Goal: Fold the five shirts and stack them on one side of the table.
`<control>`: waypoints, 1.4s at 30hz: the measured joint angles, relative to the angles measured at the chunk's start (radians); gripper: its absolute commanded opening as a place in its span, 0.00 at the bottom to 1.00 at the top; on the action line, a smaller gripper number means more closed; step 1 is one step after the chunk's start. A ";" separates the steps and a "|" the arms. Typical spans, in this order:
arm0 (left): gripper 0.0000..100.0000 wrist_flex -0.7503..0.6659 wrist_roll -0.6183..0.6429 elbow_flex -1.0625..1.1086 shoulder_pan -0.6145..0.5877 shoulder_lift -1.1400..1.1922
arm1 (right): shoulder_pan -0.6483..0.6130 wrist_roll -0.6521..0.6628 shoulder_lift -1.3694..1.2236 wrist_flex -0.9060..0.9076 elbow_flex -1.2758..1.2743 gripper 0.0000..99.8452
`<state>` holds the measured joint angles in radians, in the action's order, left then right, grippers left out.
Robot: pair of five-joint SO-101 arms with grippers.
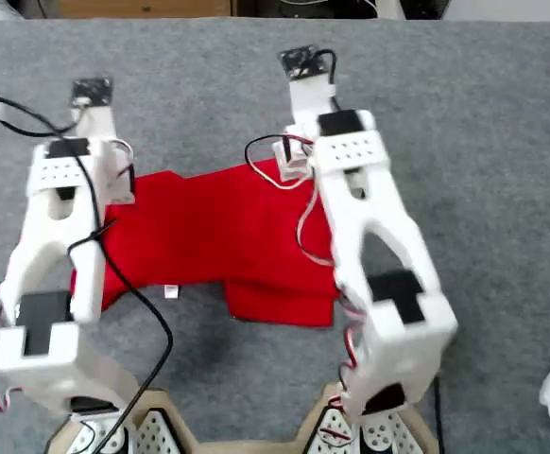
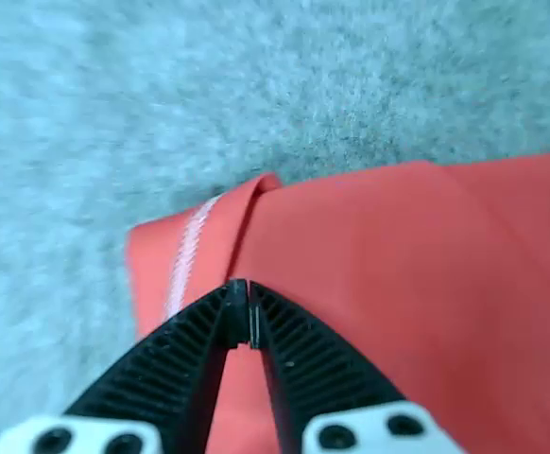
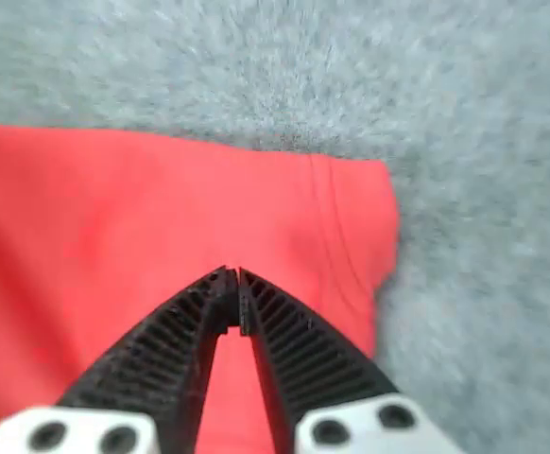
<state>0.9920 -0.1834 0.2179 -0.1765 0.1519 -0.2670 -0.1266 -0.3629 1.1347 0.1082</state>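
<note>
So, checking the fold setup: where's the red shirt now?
High view: the red shirt lies mid-table on the grey mat, between the left arm and right arm.

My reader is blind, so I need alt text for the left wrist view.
The left gripper, jaws shut, is poised over a red shirt near its folded corner. The shirt lies on a grey felt table.

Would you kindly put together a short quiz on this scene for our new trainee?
1. True or false: the left gripper stands wide open.
2. What does the right gripper hang over? A a blue shirt; B the red shirt; C a cardboard box.
3. Fill in: the number of shirts lying under the two grippers is ___.
Key: 1 false; 2 B; 3 one.
</note>
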 measured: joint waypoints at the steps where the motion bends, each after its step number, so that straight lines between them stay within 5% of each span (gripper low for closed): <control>1: 0.02 -0.032 0.008 0.000 0.000 0.040 | 0.000 -0.006 -0.060 -0.009 0.038 0.01; 7: 0.02 -0.054 0.023 -0.097 -0.020 0.241 | 0.009 -0.009 -0.420 -0.014 0.316 0.01; 25: 0.02 0.376 0.026 -0.980 -0.178 0.750 | 0.149 0.060 -0.967 0.324 1.287 0.01; 42: 0.02 0.405 0.023 -1.356 -0.371 0.948 | 0.201 0.066 -1.016 0.368 1.395 0.01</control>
<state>1.3970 -0.1603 -1.1385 -0.5478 1.1001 -0.0660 -0.0606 -1.3786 1.5029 1.5029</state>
